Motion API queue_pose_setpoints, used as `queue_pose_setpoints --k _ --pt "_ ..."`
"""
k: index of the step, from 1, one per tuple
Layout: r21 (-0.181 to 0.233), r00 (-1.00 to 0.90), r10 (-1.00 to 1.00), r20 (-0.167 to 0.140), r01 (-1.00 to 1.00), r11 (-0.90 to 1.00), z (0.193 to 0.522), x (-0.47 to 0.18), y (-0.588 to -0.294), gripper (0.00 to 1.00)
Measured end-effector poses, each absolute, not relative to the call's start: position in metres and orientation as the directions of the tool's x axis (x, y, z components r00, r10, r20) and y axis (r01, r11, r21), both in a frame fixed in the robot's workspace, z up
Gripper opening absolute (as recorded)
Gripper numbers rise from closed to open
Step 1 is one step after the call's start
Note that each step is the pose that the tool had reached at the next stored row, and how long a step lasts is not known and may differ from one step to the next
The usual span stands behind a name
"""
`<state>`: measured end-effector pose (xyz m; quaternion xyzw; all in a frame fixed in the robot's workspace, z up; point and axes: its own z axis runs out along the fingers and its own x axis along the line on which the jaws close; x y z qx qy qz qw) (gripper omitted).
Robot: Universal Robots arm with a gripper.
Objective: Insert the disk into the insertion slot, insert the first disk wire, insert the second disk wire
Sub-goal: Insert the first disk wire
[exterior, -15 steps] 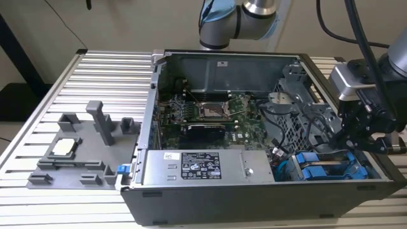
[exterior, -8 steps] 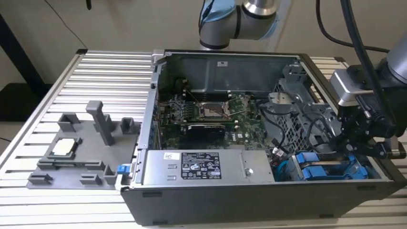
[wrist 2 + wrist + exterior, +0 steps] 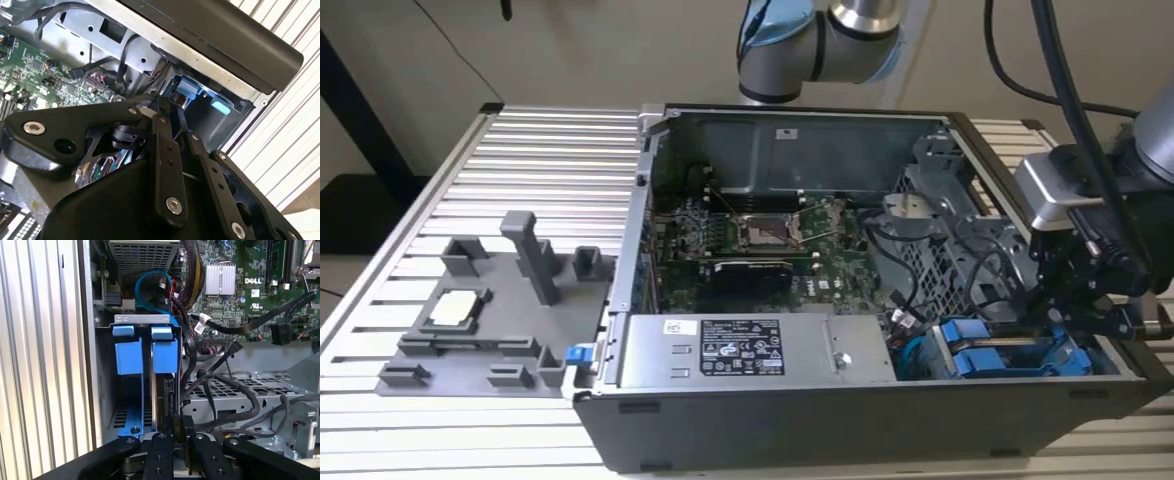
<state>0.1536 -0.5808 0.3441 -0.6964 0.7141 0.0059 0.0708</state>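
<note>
The disk (image 3: pixel 165 390) stands on edge inside the insertion slot (image 3: pixel 145 319), a grey metal cage at the case's front corner. Its bright blue bracket (image 3: pixel 165 352) sits beside a second blue bracket (image 3: pixel 127 352). In the exterior view these brackets (image 3: pixel 987 358) show at the case's lower right. My gripper (image 3: pixel 177 432) hangs right at the disk's exposed end, its fingers close together on a small black wire connector (image 3: pixel 178 424). In the second wrist view the gripper (image 3: pixel 167 112) points at the blue bracket (image 3: pixel 187 90). From the exterior view the gripper (image 3: pixel 1075 328) reaches down into that corner.
Black cables (image 3: pixel 235 390) and a blue cable (image 3: pixel 150 277) loop beside the cage. The motherboard (image 3: pixel 747 240) and grey power supply (image 3: pixel 747 350) fill the case. A grey fixture tray (image 3: pixel 480 320) with a chip (image 3: pixel 454 308) lies on the slatted table at the exterior view's left.
</note>
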Motion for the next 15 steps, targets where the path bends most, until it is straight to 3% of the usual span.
queue_pose_setpoints --k 15 --pt "-0.090 -0.020 -0.994 -0.106 -0.995 0.030 0.3393 0.1542 -0.5813 0.19"
